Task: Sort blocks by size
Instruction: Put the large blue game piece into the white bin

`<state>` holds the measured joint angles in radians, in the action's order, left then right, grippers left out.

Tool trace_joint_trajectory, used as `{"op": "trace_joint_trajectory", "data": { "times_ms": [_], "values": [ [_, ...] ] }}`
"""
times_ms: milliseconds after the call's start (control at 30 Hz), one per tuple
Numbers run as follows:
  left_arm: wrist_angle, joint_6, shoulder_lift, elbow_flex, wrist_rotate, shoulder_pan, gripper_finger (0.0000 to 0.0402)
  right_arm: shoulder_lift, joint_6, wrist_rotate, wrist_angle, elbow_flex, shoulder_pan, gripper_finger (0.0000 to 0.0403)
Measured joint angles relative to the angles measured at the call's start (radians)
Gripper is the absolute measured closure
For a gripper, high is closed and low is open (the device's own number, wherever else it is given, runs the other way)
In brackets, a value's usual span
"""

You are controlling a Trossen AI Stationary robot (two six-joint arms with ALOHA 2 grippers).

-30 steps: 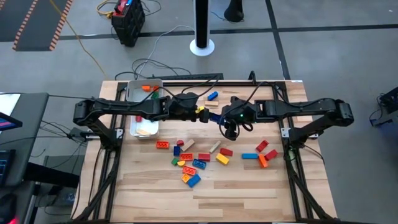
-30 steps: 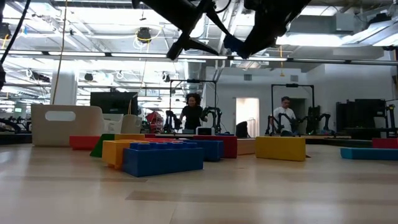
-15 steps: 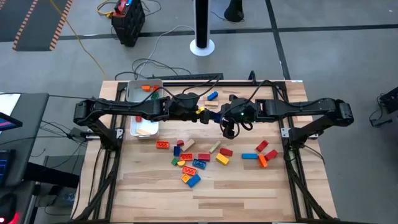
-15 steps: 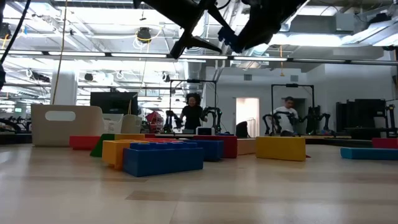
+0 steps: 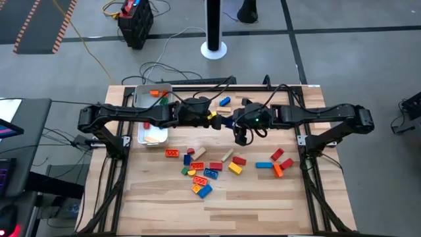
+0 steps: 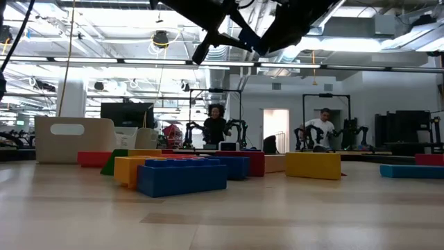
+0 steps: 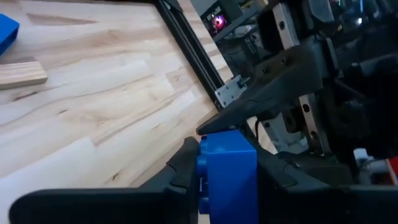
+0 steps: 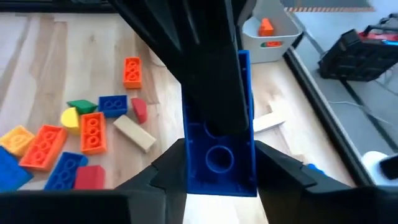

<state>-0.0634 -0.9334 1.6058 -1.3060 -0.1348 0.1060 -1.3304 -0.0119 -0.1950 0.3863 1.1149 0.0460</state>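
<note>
Above the wooden table (image 5: 263, 204), both arms meet mid-air over its far centre, sharing one long blue block (image 8: 219, 149). The left gripper (image 5: 217, 122) and the right gripper (image 5: 241, 126) each clamp an end of it, its long axis running between them, so neither is nearer. The white tray lies to the far left; the loose blocks (image 5: 204, 171) sit scattered nearer, well below, clear of the handover.

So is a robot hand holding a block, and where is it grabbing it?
Yes, both hold one blue block in the air. The right gripper pinches its sides at one end; the left gripper pinches the other.
</note>
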Motion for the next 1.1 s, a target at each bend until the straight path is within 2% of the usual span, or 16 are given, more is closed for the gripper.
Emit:
{"op": "trace_joint_trajectory", "data": {
  "times_ms": [133, 367, 567, 900, 1000, 1100],
  "values": [
    [-0.031, 0.037, 0.0, 0.0, 0.009, -0.001, 0.0319, 0.004, 0.016, 0.025, 0.01, 0.0, 0.0, 0.0179],
    [-0.174, 0.081, -0.042, 0.002, 0.007, 0.02, 0.0319, 0.032, 0.041, 0.02, 0.225, 0.092, 0.013, 0.0126],
    [-0.452, 0.155, -0.12, 0.001, -0.059, 0.066, 0.0319, 0.042, 0.068, 0.012, 0.338, 0.118, 0.029, 0.0122],
    [-1.143, 0.203, -0.21, 0.002, -0.188, 0.149, 0.0319, 0.041, 0.143, 0.011, 0.334, 0.036, 0.028, 0.0121],
    [-1.2, 0.195, -0.21, 0.04, -0.189, 0.162, 0.0317, 0.037, 0.152, 0.01, 0.328, 0.02, 0.028, 0.0121],
    [-1.196, 0.173, -0.209, 0.1, -0.188, 0.162, 0.028, 0.031, 0.155, 0.01, 0.321, 0.019, 0.028, 0.0121]
  ]
}}
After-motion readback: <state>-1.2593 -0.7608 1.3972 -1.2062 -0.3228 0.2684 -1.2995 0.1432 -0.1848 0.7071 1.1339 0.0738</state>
